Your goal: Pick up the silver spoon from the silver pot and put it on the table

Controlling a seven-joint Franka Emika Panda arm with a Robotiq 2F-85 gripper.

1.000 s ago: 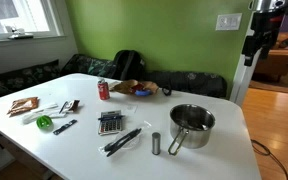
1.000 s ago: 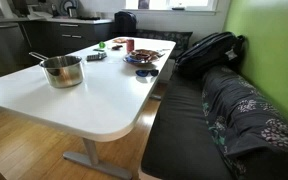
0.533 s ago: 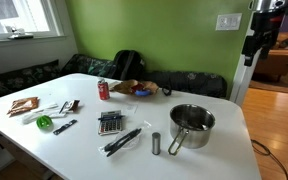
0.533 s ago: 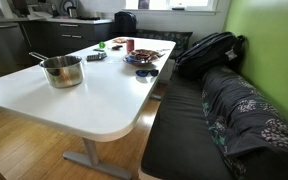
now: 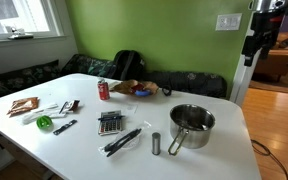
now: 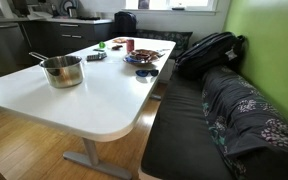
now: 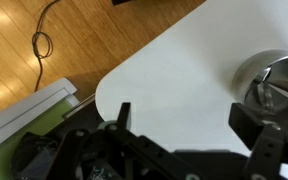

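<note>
The silver pot point(image 5: 192, 122) stands on the white table point(image 5: 84, 150) near its right end, with its long handle pointing toward the front. It also shows in an exterior view point(image 6: 62, 70) and at the right edge of the wrist view point(image 7: 274, 85). A thin silver spoon point(image 7: 284, 93) lies inside it. My gripper point(image 7: 189, 118) is open and empty, high above the table's rounded corner and off to the side of the pot. The robot arm point(image 5: 256, 40) hangs high at the upper right.
A small grey cylinder point(image 5: 156, 144) stands next to the pot handle. Black tongs point(image 5: 122, 140), a calculator point(image 5: 109, 123), a red can point(image 5: 103, 90), a plate point(image 5: 144, 91) and a green object point(image 5: 44, 123) lie further along. A cable point(image 7: 42, 40) lies on the wooden floor.
</note>
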